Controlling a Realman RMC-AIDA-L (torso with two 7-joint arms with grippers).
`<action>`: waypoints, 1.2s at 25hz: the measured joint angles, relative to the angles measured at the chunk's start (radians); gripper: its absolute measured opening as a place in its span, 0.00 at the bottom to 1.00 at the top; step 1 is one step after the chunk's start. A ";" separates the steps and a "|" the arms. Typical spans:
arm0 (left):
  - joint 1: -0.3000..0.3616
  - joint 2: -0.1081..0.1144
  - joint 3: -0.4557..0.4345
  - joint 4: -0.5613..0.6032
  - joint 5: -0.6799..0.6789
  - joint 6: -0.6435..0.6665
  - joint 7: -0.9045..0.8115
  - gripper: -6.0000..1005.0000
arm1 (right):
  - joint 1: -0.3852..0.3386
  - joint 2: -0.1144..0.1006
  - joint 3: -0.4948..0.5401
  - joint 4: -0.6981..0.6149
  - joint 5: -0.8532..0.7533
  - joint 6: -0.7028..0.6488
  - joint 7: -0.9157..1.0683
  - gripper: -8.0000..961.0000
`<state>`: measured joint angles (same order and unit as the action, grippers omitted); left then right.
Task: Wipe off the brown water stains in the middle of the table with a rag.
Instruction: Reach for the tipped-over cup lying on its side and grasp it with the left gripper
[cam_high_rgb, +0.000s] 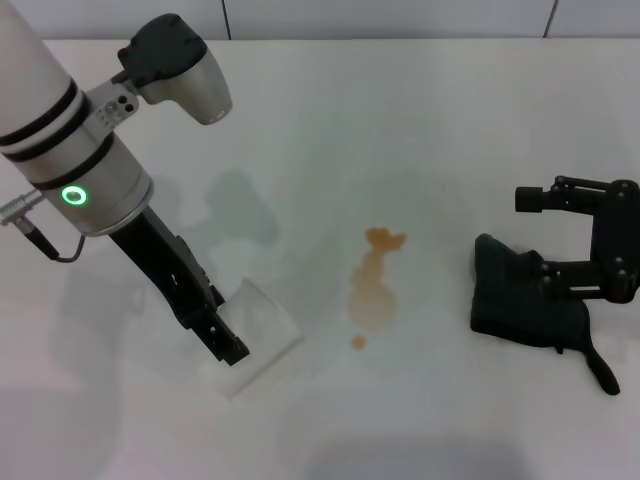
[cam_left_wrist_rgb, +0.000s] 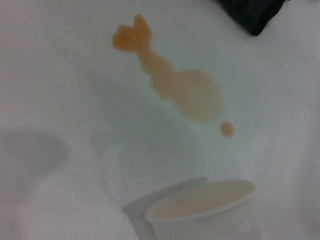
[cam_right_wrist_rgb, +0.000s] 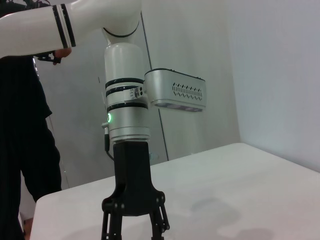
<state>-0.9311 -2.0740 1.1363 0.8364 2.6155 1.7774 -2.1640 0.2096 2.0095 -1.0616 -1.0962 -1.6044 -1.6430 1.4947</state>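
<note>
The brown water stains lie mid-table as a chain of blotches with one small droplet below; the left wrist view shows the stains close up. The rag is a dark lump at the right with a thin tail; a corner of the rag also shows in the left wrist view. My right gripper lies sideways and open at the rag, one finger over the cloth, the other beyond its far edge. My left gripper, left of the stains, is shut on a tilted pale cup.
The white table runs wide around the stains. The cup's rim sits close under the left wrist camera. In the right wrist view the left arm stands over the table, with a person in black behind it.
</note>
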 joint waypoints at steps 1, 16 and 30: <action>0.000 0.000 0.000 0.000 0.000 -0.001 0.000 0.86 | 0.000 0.000 0.000 0.002 0.000 0.000 -0.001 0.86; -0.001 -0.001 0.000 -0.023 0.012 -0.024 -0.004 0.86 | 0.004 0.000 -0.001 0.022 0.012 -0.001 -0.026 0.86; -0.001 -0.006 -0.007 -0.025 0.003 -0.055 -0.022 0.86 | 0.004 -0.002 -0.001 0.019 0.014 -0.001 -0.025 0.86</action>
<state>-0.9320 -2.0802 1.1291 0.8114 2.6183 1.7223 -2.1858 0.2132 2.0080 -1.0630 -1.0768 -1.5906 -1.6445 1.4695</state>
